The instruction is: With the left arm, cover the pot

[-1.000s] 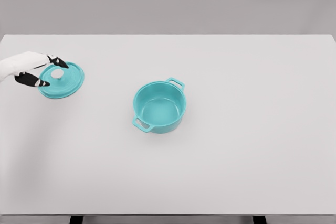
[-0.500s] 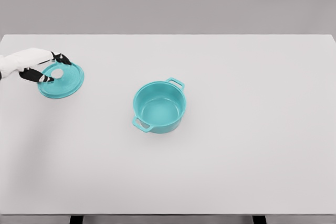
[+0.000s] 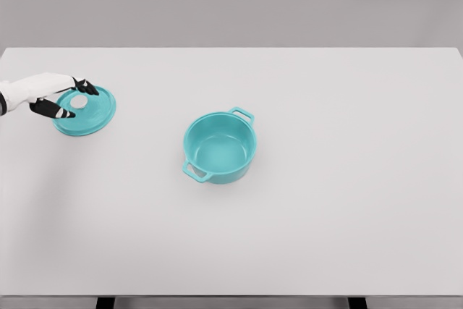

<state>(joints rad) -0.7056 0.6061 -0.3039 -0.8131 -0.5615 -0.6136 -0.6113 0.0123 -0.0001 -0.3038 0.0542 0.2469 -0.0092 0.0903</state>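
At table's left edge, left hand (image 3: 52, 97) over lid (image 3: 85, 110), pot (image 3: 219, 147) well apart

A broad white table (image 3: 347, 236) stands before a plain grey wall (image 3: 231, 1).

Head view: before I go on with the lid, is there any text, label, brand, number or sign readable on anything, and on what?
None: no text, number or sign shows anywhere in the head view.
Pot: plain teal, no marking.
Lid: plain teal with a white knob, no marking.
Table: bare white surface, no label.
Left hand: white with black fingertips, no lettering.
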